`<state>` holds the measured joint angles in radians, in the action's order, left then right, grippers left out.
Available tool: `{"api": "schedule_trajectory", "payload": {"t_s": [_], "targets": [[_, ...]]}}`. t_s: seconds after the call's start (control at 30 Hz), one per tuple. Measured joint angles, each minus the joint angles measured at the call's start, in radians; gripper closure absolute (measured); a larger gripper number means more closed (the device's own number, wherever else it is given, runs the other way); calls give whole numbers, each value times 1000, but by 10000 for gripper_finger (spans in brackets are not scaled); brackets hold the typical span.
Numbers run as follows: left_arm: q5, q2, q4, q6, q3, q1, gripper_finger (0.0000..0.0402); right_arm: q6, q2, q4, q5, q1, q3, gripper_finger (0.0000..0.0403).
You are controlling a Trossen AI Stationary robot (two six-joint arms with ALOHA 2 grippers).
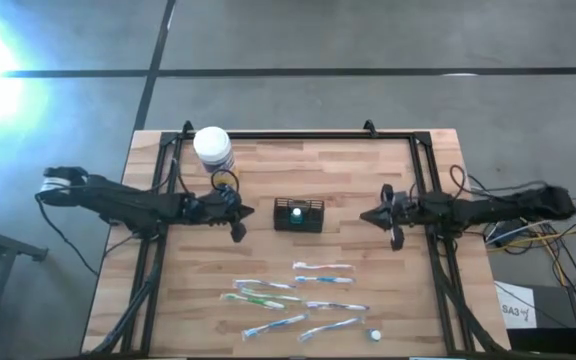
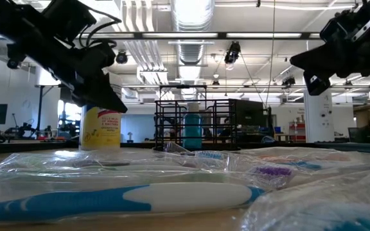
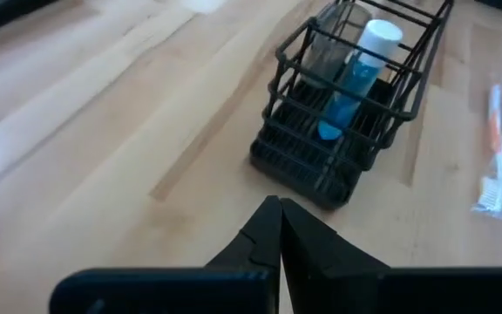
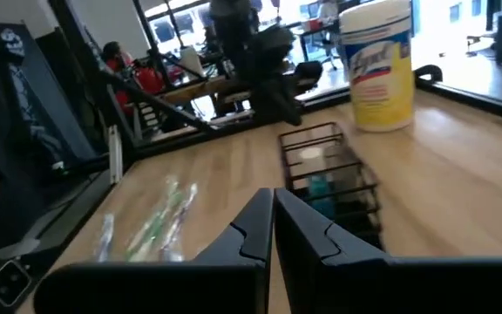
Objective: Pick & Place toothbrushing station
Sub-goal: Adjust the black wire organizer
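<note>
The toothbrushing station [image 1: 299, 214] is a small black wire caddy that stands on its base at the middle of the wooden table. A blue tube with a white cap [image 3: 360, 70] stands inside it. My left gripper [image 1: 249, 211] is shut, just to the caddy's left, pointing at it and a little downward. In the left wrist view its fingertips [image 3: 279, 206] are short of the caddy [image 3: 347, 96] and hold nothing. My right gripper [image 1: 366, 216] is shut and level, some way to the caddy's right, and also holds nothing [image 4: 273, 196].
A white-lidded jar with a yellow label [image 1: 213, 150] stands at the far left of the table. Several wrapped toothbrushes [image 1: 298, 295] lie along the near part, with a small white cap [image 1: 375, 334] beside them. A black frame [image 1: 298, 134] borders the table.
</note>
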<state>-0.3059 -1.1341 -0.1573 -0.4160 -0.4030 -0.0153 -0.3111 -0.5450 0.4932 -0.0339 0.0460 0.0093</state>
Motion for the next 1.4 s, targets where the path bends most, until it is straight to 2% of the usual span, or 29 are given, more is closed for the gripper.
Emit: {"api": "schedule_trajectory", "payload": {"t_s": [0.2,0.33,0.43,0.6,0.9,1.1,1.4], "targets": [[4,-86,-15,-31,0,-2,399,28,-215,227,-175,204,8,390],[5,-170,-129,-32,-2,-2,399,34,-370,245,-260,249,87,390],[6,-230,-186,-32,-16,-2,399,60,-509,245,-254,249,170,390],[-9,-291,-186,-33,-45,-2,396,123,-721,245,-172,249,284,390],[18,-313,-185,-55,-52,-2,395,70,-1039,244,-201,215,417,390],[50,-317,-187,-59,-59,-3,399,57,-1149,244,-202,157,476,390],[55,-331,-192,-74,-66,-33,398,17,-1162,244,-207,102,462,390]]}}
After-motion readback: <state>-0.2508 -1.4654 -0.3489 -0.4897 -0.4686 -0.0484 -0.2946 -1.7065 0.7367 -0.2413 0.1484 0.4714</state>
